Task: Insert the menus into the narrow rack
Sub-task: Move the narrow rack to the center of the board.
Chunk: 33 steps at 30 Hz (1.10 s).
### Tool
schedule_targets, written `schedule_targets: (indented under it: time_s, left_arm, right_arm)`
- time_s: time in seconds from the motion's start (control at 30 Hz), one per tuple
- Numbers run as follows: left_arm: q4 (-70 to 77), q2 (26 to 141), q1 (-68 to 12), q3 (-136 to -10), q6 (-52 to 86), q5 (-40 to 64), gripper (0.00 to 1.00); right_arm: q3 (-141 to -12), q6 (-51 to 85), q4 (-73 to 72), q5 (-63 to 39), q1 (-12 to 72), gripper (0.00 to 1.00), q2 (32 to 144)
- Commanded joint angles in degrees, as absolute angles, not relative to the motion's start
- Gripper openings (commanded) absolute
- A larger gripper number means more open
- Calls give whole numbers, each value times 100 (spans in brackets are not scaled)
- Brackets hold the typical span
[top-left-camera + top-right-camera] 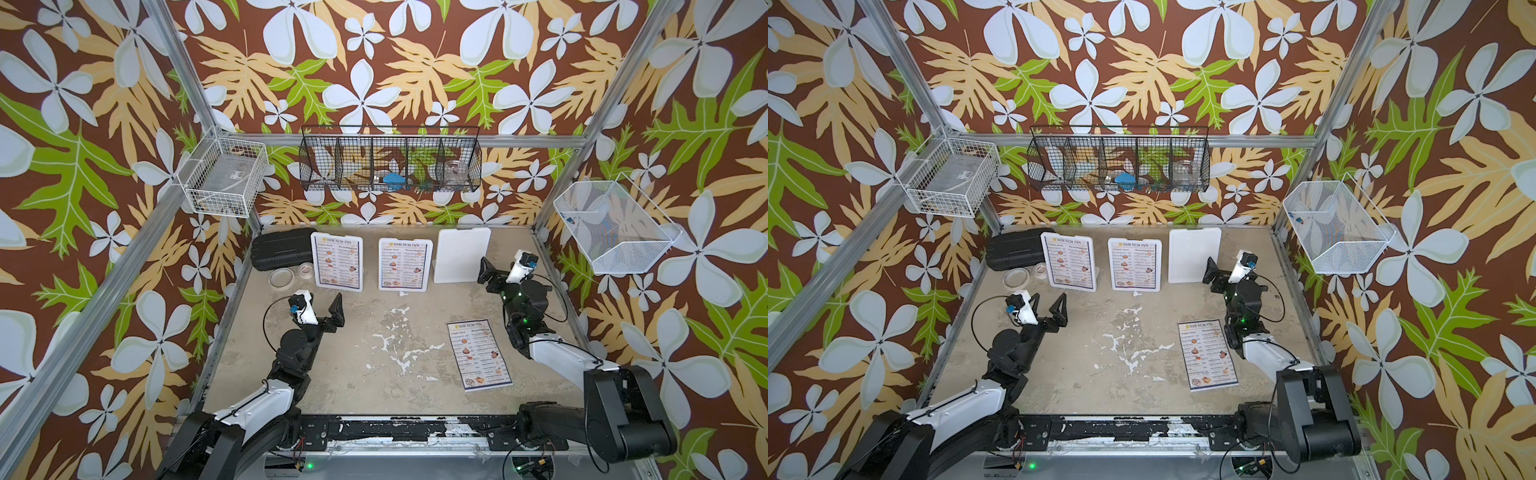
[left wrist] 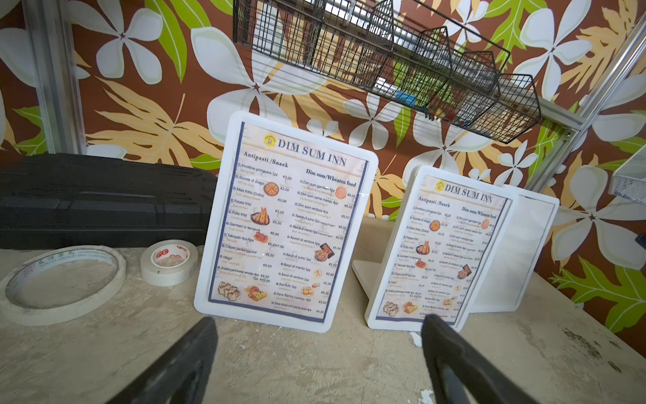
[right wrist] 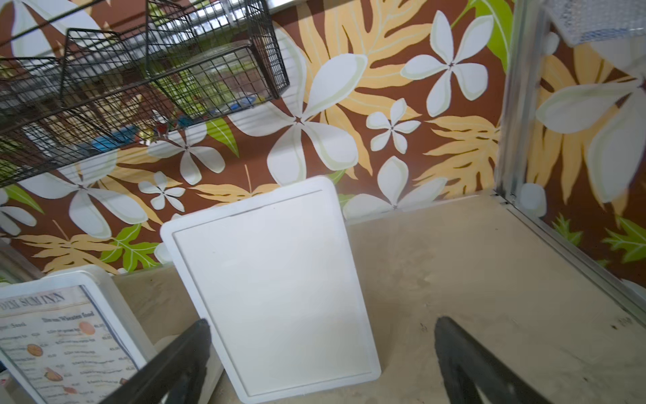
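Nearest the arm bases, toward the right of the tabletop (image 1: 332, 374), a loose menu (image 1: 478, 354) lay flat and face up just beside the right arm. Farther in, the left pincer (image 1: 1047, 304) hung wide and empty over the tabletop, facing the back row. The right pincer (image 3: 323, 323) was likewise spread wide, gripping nothing, close before an empty white stand (image 3: 272, 290). At the back, the leftmost menu (image 1: 336, 262) stood upright in the leftmost stand (image 2: 262, 317) and the middle menu (image 1: 402, 265) in the middle stand (image 2: 365, 280). Left of them sat two tape rolls (image 2: 167, 276) and, against the wall, a black case (image 2: 98, 199).
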<state>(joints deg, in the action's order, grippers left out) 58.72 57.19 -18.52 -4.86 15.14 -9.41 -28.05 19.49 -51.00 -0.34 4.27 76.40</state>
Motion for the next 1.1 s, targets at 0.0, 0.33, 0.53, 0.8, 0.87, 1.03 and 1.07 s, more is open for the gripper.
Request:
schedule_targets:
  time_s: [0.0,0.33,0.53,0.8,0.87,1.03,1.07]
  left_arm:
    - [5727,5762,-1851,-572,1586,-966,93]
    - [5702,5430,-1851,-395,1596,-781,93]
    - [5774,5325,-1849,-303,1594,-759,93]
    - [5774,5381,-1846,-333,1577,-723,93]
    - [5792,5354,-1846,-312,1582,-726,93]
    - [5810,5346,-1850,-304,1579,-715,93]
    - [5814,5348,-1849,-308,1582,-719,93]
  right_arm:
    - [-2923,2302,-6070,-686,119,100,8181]
    - [-3787,3693,-8155,-2643,-589,97,10476]
    - [-4645,4061,-7958,-2926,-649,92,11334]
    - [-5329,4017,-7216,-3009,-646,92,11657]
    - [-5460,3999,-7081,-3071,-633,92,11710]
    - [-5525,3946,-6947,-3282,-576,92,11704]
    - [-5482,3940,-6952,-3311,-563,92,11658]
